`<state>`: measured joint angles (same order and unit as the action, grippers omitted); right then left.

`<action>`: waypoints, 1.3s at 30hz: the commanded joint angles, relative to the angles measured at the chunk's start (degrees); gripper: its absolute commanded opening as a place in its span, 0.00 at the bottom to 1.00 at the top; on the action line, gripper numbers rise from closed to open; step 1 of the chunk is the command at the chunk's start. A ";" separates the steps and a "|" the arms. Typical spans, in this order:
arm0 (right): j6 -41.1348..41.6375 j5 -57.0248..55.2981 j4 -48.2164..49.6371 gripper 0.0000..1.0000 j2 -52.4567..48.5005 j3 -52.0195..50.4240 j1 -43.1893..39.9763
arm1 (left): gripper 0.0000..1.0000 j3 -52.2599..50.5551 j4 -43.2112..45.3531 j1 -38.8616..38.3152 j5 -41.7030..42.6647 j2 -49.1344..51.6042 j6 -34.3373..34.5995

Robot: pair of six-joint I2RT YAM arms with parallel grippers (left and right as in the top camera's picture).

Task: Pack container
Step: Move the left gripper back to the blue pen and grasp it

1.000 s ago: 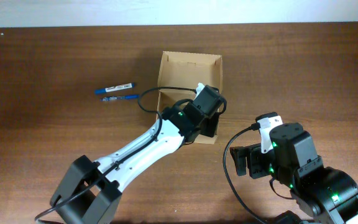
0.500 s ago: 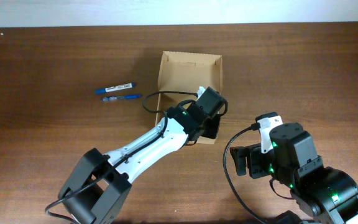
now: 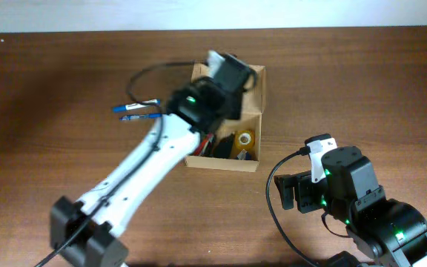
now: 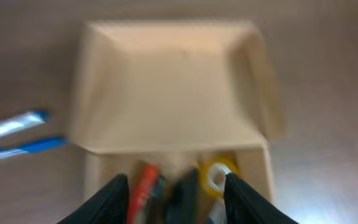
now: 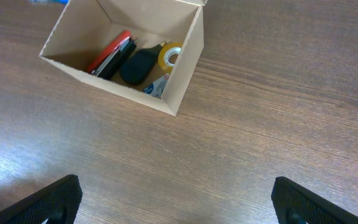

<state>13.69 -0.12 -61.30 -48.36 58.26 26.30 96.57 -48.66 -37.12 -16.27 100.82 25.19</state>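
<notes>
The container [image 3: 252, 100] is a tan cardboard box with its flap lid open toward the far side. It holds a yellow tape roll [image 3: 245, 139], a black item [image 3: 224, 145] and a red item [image 3: 204, 145]. My left gripper [image 3: 227, 78] hangs above the box's back part, open and empty. The blurred left wrist view shows the box [image 4: 166, 93] and the tape roll [image 4: 218, 176] beyond the open jaws [image 4: 179, 202]. My right gripper [image 3: 291, 191] is open and empty over the table, to the right of the box and nearer the front. The right wrist view shows its jaws [image 5: 182, 205] and the box [image 5: 182, 74].
Two blue pens [image 3: 138, 110] lie side by side on the wooden table [image 3: 362, 89] left of the box; they also show in the left wrist view [image 4: 17, 138]. A black cable loops off the left arm above them.
My left gripper has lifted out of the box's front right part and moved back over the lid. The box's contents now show. The right arm has not moved.
</notes>
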 commanded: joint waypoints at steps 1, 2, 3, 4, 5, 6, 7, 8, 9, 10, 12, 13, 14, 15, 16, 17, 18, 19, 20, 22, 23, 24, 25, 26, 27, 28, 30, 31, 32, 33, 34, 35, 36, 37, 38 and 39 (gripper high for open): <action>0.24 -0.55 0.02 0.99 0.37 -0.20 0.33 | 0.49 1.20 -0.87 5.18 -4.42 -3.13 -2.62; 0.22 -0.55 0.00 0.99 0.37 -0.20 0.33 | 0.49 1.20 -1.49 7.76 -4.37 -3.34 -2.62; 0.22 -0.55 0.00 0.99 0.37 -0.20 0.33 | 0.49 1.18 -2.21 10.14 -4.35 -3.34 -2.58; 0.22 -0.55 0.02 0.99 0.37 -0.20 0.33 | 0.49 1.11 -3.43 13.27 -4.33 -3.28 -2.45; 0.24 -0.55 0.02 0.99 0.37 -0.20 0.33 | 0.49 0.85 -4.46 15.56 -4.33 -3.08 -0.70; 0.22 -0.55 0.02 0.99 0.37 -0.20 0.31 | 0.49 0.85 -5.86 17.49 -4.22 -2.38 2.97; 0.24 -0.55 0.02 0.99 0.37 -0.20 0.33 | 0.50 0.85 -6.82 18.71 -3.41 -1.62 6.38; 0.22 -0.55 0.02 0.99 0.37 -0.20 0.33 | 0.54 0.85 -7.58 19.93 -1.51 -0.48 9.92; 0.22 -0.55 0.00 0.99 0.37 -0.20 0.33 | 0.56 0.85 -7.82 20.92 0.28 0.72 12.92; 0.24 -0.55 0.02 0.99 0.37 -0.20 0.33 | 0.56 0.85 -7.78 22.03 2.80 2.64 16.76; 0.24 -0.55 0.00 0.99 0.37 -0.20 0.31 | 0.56 0.85 -7.61 23.96 6.54 6.82 23.82; 0.22 -0.55 0.02 0.99 0.37 -0.20 0.33 | 0.56 0.85 -7.37 24.76 8.48 9.29 25.70; 0.22 -0.55 0.00 0.99 0.37 -0.20 0.33 | 0.64 0.85 -7.04 25.46 10.49 11.61 27.02; 0.24 -0.55 0.02 0.99 0.37 -0.20 0.33 | 0.70 0.85 -6.40 26.12 13.00 13.64 27.98; 0.24 -0.55 0.02 0.99 0.37 -0.20 0.33 | 0.73 0.85 -5.20 26.69 15.98 15.82 28.17; 0.22 -0.55 0.02 0.99 0.37 -0.20 0.31 | 0.79 0.85 -3.15 27.10 18.62 17.97 28.17; 0.22 -0.55 0.00 0.99 0.37 -0.20 0.31 | 0.80 0.85 -1.18 27.36 19.76 19.74 28.17; 0.24 -0.55 0.02 0.99 0.37 -0.20 0.33 | 0.80 0.85 0.28 27.52 20.09 20.98 28.15; 0.22 -0.55 0.00 0.99 0.37 -0.20 0.33 | 0.84 0.85 0.09 27.56 19.41 21.55 28.13; 0.24 -0.55 0.02 0.99 0.37 -0.20 0.33 | 1.00 0.85 0.70 27.82 18.88 21.97 30.29; 0.22 -0.55 0.02 0.99 0.37 -0.20 0.33 | 1.00 0.85 0.22 28.06 18.86 21.97 33.29; 0.22 -0.55 0.02 0.99 0.37 -0.20 0.33 | 1.00 0.85 -0.04 28.37 18.82 21.97 33.53; 0.24 -0.55 0.00 0.99 0.37 -0.20 0.33 | 1.00 0.85 -0.57 28.70 18.18 21.97 33.75; 0.22 -0.55 0.02 0.99 0.37 -0.20 0.33 | 1.00 0.85 -2.21 29.03 16.39 21.97 36.33; 0.24 -0.55 0.02 0.99 0.37 -0.20 0.33 | 1.00 0.85 -5.53 29.38 13.81 21.97 41.86; 0.22 -0.55 0.02 0.99 0.37 -0.20 0.33 | 1.00 0.85 -8.52 29.77 12.02 21.97 46.71; 0.22 -0.55 0.00 0.99 0.37 -0.20 0.31 | 1.00 0.85 -10.56 30.34 10.84 21.97 50.86; 0.24 -0.55 0.00 0.99 0.37 -0.20 0.33 | 1.00 0.85 -10.62 30.67 10.80 21.97 52.02; 0.24 -0.55 0.00 0.99 0.37 -0.20 0.33 | 1.00 0.85 -10.67 30.93 10.34 21.97 53.51; 0.22 -0.55 0.02 0.99 0.37 -0.20 0.31 | 1.00 0.85 -10.67 31.17 9.22 21.97 54.84; 0.24 -0.55 0.00 0.99 0.37 -0.20 0.31 | 0.99 0.85 -10.67 31.36 8.24 21.97 55.95; 0.22 -0.55 0.00 0.99 0.37 -0.20 0.33 | 0.97 0.85 -10.73 31.52 7.69 21.99 56.74; 0.22 -0.55 0.02 1.00 0.37 -0.20 0.33 | 0.94 0.85 -10.75 31.80 7.32 22.08 58.18; 0.24 -0.55 0.02 0.99 0.37 -0.20 0.33 | 0.94 0.85 -10.78 31.95 7.37 22.32 59.25; 0.24 -0.55 0.02 0.99 0.37 -0.20 0.33 | 0.94 0.85 -10.71 32.04 7.37 22.73 60.00; 0.22 -0.55 0.00 0.99 0.37 -0.20 0.33 | 0.91 0.85 -10.67 32.04 7.41 23.45 61.16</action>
<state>13.69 -0.12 -61.30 -48.36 58.26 26.30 97.03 -59.16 -5.52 -7.44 122.39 82.78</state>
